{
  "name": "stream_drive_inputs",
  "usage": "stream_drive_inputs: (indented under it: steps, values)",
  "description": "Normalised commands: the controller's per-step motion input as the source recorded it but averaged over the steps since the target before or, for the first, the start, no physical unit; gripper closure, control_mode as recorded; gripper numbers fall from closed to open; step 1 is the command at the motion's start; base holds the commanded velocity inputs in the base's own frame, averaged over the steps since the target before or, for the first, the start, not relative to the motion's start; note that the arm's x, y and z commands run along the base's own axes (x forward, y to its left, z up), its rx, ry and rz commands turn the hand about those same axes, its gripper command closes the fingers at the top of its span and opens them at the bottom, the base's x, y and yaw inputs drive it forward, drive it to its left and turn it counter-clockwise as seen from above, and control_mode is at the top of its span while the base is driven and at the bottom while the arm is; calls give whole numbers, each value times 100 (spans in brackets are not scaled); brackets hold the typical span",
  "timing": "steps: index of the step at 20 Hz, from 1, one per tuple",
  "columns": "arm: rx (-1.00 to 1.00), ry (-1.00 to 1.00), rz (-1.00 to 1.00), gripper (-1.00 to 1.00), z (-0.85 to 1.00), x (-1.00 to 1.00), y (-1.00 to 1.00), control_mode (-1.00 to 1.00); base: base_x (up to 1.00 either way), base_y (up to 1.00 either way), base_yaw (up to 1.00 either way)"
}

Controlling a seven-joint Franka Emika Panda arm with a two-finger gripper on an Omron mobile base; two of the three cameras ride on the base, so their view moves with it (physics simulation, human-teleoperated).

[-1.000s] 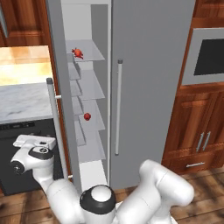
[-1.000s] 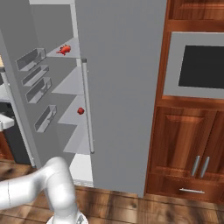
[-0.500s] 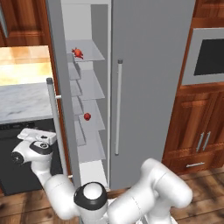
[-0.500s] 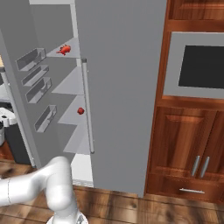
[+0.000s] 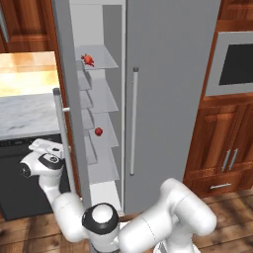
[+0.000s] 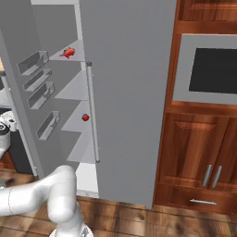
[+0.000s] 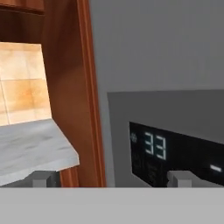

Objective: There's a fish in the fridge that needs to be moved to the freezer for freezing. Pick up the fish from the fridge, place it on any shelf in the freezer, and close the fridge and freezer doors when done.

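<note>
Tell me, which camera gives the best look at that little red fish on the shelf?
The right base view: the fish lies unobstructed on the freezer's top shelf, spiky outline visible. The left base view shows the fish smaller, near the shelf's edge. The hand view faces the door's dispenser panel instead.

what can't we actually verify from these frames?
- Fridge interior: hidden in both base views by its shut door.
- Freezer lower shelves: partly hidden in the left base view by the open freezer door and the arm.
- Fish on the top shelf: too small to judge its pose; same for the red ball.
- Tool: fingertips cut off at the hand view's bottom, facing the dispenser panel.
</note>
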Motion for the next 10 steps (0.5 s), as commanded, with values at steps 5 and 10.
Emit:
stream_drive_inputs:
  steps: [5,10]
  values:
    - [1,-2,-10,-100,0,0,-78,-100,0,0,0]
    - [3,-4,-12,-100,0,0,-99,-100,0,0,0]
